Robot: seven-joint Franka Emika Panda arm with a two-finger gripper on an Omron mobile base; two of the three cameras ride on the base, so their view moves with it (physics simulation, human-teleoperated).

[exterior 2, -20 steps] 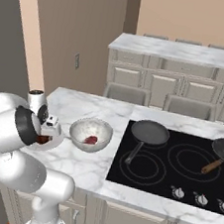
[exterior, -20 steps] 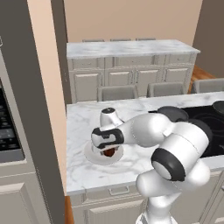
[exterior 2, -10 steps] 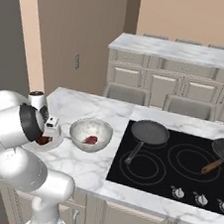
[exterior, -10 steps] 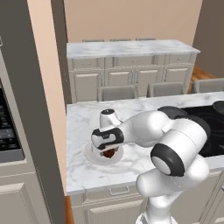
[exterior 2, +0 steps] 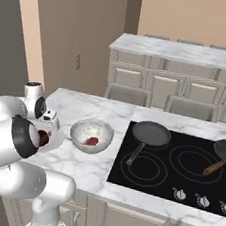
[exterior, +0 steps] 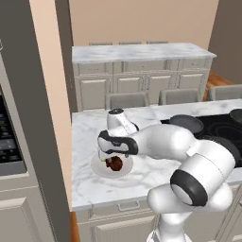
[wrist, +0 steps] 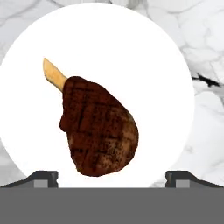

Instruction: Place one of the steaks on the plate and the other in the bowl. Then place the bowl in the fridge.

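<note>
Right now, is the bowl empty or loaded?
Loaded: the bowl holds a reddish steak at its bottom in the right base view.

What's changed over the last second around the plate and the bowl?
Little. The gripper hangs over the plate, jaws wide apart and clear of the steak that lies flat on it. The arm's elbow has shifted slightly; the hand sits over the same spot. The bowl with the other steak inside, and the pans on the cooktop, stayed put.
</note>
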